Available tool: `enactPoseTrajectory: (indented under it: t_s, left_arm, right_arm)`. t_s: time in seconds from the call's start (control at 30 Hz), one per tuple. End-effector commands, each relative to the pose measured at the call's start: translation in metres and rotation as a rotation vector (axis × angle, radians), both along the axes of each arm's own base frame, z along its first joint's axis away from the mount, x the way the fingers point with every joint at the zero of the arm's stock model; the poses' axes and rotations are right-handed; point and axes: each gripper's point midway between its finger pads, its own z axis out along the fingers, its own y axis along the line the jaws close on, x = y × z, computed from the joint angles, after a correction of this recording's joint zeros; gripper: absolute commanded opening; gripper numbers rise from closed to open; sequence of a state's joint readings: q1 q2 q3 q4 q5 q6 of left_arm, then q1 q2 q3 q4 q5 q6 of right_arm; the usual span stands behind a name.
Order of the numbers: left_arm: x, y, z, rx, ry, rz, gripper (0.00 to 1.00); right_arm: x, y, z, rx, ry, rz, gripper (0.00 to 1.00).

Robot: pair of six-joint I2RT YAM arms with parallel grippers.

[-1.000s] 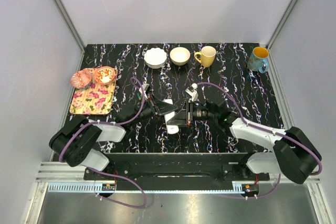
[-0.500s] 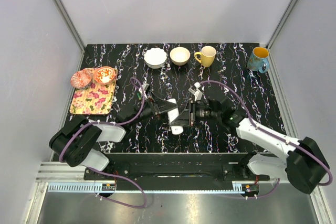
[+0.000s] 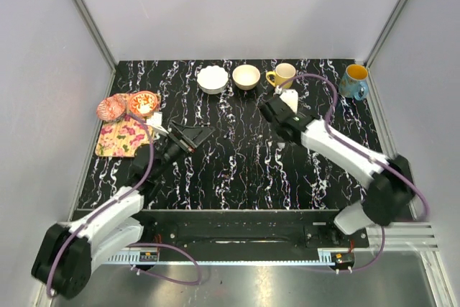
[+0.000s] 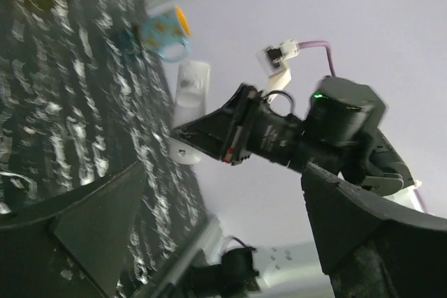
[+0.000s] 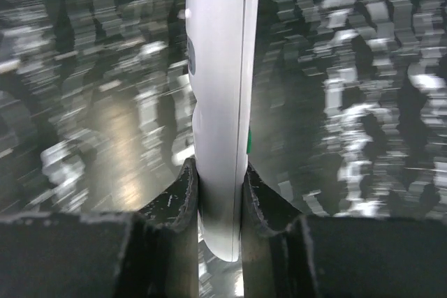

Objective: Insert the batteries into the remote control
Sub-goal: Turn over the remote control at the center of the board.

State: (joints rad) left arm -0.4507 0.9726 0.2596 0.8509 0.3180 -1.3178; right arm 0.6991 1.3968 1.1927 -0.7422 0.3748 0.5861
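Tabletop [image 3: 237,170], remote control [image 5: 218,88] in right hand [image 5: 218,176]

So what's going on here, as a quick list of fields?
right gripper: shut on the remote control
left gripper: open, empty
batteries: none visible in these views
back row: white bowl, tan bowl, yellow mug, blue mug
left side: floral tray

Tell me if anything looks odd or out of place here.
The remote is clamped on edge in the right gripper, apparently lifted, near the yellow mug. No batteries are visible. Nothing looks spilled or broken.
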Motion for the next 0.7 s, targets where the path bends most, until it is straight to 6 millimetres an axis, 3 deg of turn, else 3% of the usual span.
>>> enactPoseTrajectory:
  t_s: [0.0,0.03,0.07,0.13,0.23,0.3,0.47,0.67]
  left_arm:
    - [0.010,0.040,-0.043,0.387,0.084,0.211,0.99]
    - [0.008,0.049,-0.034,0.402,0.064,0.256,0.99]
    - [0.003,0.056,-0.045,0.457,0.107,0.264,0.99]
    - [0.001,0.065,-0.035,0.506,0.076,0.290,0.99]
    - [-0.006,0.068,-0.041,0.569,0.105,0.269,0.99]
    - [-0.009,0.068,-0.046,0.589,0.119,0.260,0.99]
    - [-0.012,0.060,-0.058,0.599,0.149,0.203,0.99]
    - [-0.016,0.053,-0.066,0.578,0.165,0.163,0.99]
  right_arm:
    - [0.026,-0.102,-0.015,-0.662,0.007,-0.202,0.00]
    - [0.033,-0.104,-0.018,-0.704,0.008,-0.204,0.00]
    - [0.037,-0.106,-0.025,-0.733,0.030,-0.203,0.00]
    - [0.052,-0.115,-0.043,-0.831,0.084,-0.204,0.00]
    - [0.064,-0.129,-0.065,-0.911,0.169,-0.226,0.00]
    - [0.072,-0.132,-0.080,-0.926,0.215,-0.225,0.00]
    - [0.084,-0.141,-0.096,-0.995,0.288,-0.227,0.00]
    - [0.091,-0.128,-0.110,-0.927,0.356,-0.196,0.00]
